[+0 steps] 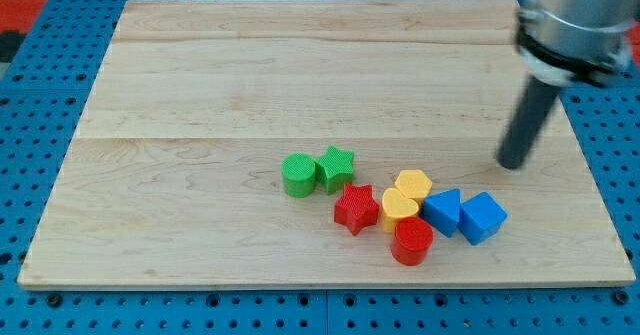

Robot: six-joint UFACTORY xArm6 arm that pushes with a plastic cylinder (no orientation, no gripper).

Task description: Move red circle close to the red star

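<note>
The red circle [412, 242] lies near the view's bottom, just right of and below the red star [355, 208], with a yellow heart [398, 208] wedged between them. My tip [512, 164] is at the view's right, above and to the right of the whole cluster, well apart from the red circle and clear of every block.
A green circle [298, 174] and green star [335, 165] touch each other above-left of the red star. A yellow hexagon-like block [413, 184], a blue triangle-like block [443, 212] and a blue cube [482, 217] sit right of it. The wooden board [200, 95] lies on a blue pegboard.
</note>
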